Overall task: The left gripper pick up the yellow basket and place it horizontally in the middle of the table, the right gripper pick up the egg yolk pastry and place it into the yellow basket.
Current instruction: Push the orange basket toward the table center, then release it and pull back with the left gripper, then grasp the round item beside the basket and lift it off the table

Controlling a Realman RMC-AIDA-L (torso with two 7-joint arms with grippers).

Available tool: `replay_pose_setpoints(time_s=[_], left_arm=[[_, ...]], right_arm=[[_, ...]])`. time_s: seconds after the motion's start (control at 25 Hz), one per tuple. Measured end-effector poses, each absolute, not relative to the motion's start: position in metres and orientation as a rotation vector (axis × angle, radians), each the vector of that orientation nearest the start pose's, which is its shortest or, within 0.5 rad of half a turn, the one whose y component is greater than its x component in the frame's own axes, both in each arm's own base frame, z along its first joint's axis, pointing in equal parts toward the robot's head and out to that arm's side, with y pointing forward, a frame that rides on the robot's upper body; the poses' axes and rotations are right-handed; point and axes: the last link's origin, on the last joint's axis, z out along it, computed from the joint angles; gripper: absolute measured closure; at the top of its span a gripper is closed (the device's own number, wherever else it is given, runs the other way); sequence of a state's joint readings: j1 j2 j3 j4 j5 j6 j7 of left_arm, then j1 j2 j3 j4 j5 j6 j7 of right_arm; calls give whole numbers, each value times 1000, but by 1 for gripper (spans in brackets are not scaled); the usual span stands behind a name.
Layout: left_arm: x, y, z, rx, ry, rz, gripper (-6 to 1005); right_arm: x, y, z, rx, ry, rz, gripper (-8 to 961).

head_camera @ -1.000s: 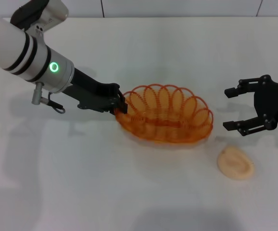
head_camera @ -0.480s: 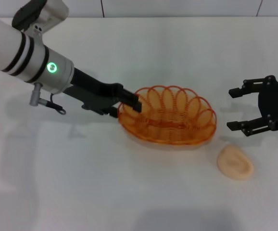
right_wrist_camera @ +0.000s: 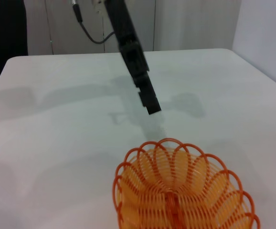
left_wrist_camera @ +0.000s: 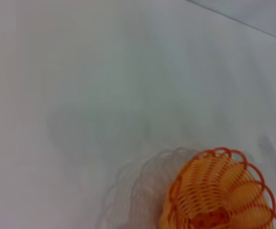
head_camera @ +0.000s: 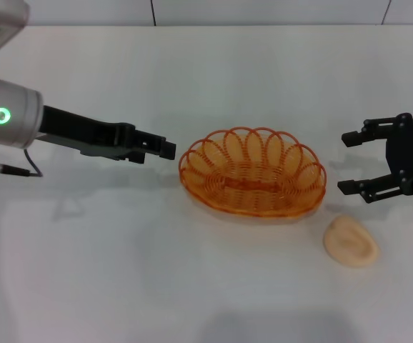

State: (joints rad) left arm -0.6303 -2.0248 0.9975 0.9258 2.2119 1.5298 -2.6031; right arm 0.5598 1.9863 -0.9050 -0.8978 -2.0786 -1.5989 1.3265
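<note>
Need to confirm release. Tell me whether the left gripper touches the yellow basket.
Apart. The head view shows bare table between the left gripper and the yellow basket rim.

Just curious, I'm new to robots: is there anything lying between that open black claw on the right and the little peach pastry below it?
Nothing: in the head view only bare white table separates the open right gripper from the egg yolk pastry.

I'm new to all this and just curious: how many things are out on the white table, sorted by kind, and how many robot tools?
Baskets: 1, the yellow basket, set on the table.
Pastries: 1, the pastry, lying beside the basket.
Tools: 2, the left tool and the right tool.
Total: 4.
</note>
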Motion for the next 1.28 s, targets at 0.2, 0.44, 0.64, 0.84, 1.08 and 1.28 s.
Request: replay_pose_setpoints(time_s=[0.2,0.44,0.64,0.84,1.08,1.28], left_arm=[[-225,352,27,-2679,-1459,-315,240],[-237,332,39,-2915,-1105,-250,241],[-253,321,45,-2984,-960,-141,242],[-278,298,57,-2968,-684,-116,243],[-297,273,57,-2864,-448,-280,244],[-307,264,57,-2809,-379,-348,245]], right_arm=[[240,348,44,-2906,172,264,150],[237,343,47,-2935,256,228,150],[236,341,49,-2953,307,194,150],[233,339,52,-2965,361,125,151],[213,333,56,-2999,444,-2,151],[194,336,53,-2982,572,-213,168]])
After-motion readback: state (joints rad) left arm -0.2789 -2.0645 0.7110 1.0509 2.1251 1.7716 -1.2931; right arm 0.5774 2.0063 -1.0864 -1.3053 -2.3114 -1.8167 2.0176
